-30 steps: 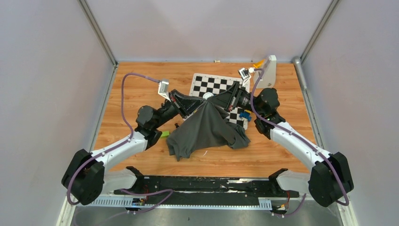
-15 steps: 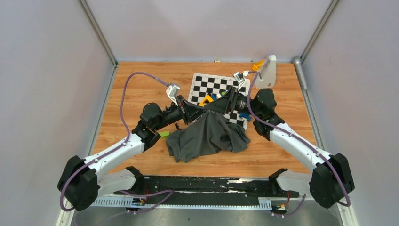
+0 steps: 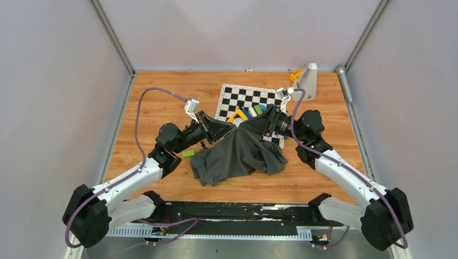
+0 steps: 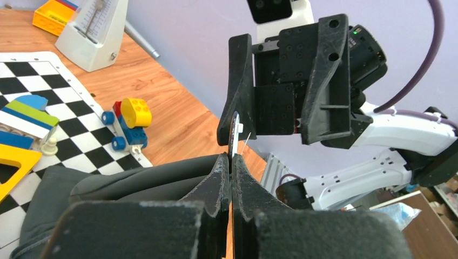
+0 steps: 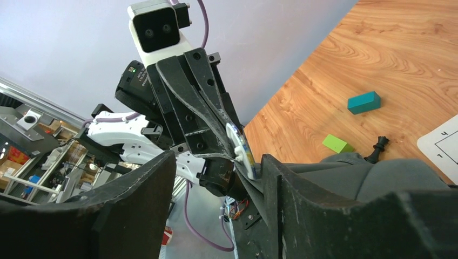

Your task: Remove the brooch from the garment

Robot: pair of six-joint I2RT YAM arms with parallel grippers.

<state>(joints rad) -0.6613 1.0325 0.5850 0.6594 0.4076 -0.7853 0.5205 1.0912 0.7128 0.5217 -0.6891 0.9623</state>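
Note:
The dark grey garment (image 3: 237, 154) lies bunched on the table, its top pulled up between the two grippers. The brooch (image 3: 237, 123) is a small round white disc pinned at that raised point. My left gripper (image 3: 231, 125) is shut on the brooch's edge (image 4: 236, 127) with the fabric (image 4: 135, 181) trailing from its tips (image 4: 231, 159). My right gripper (image 3: 263, 120) faces it, open, jaws wide apart (image 5: 216, 167). In the right wrist view the brooch (image 5: 241, 147) sits just ahead of its right-hand finger (image 5: 324, 205), and the garment (image 5: 378, 178) drapes against that finger.
The chequered board (image 3: 232, 97) lies behind the garment with yellow, blue and green toy blocks (image 3: 248, 112) on it. A white metronome (image 3: 309, 81) stands at the back right. A toy car (image 4: 125, 124), a teal block (image 5: 363, 102), a green block (image 3: 188, 154) and a black chess piece (image 5: 379, 144) are nearby.
Both grippers came down with the garment's peak, uncovering the toys on the board. The right gripper drew back a little; the left gripper moved back too.

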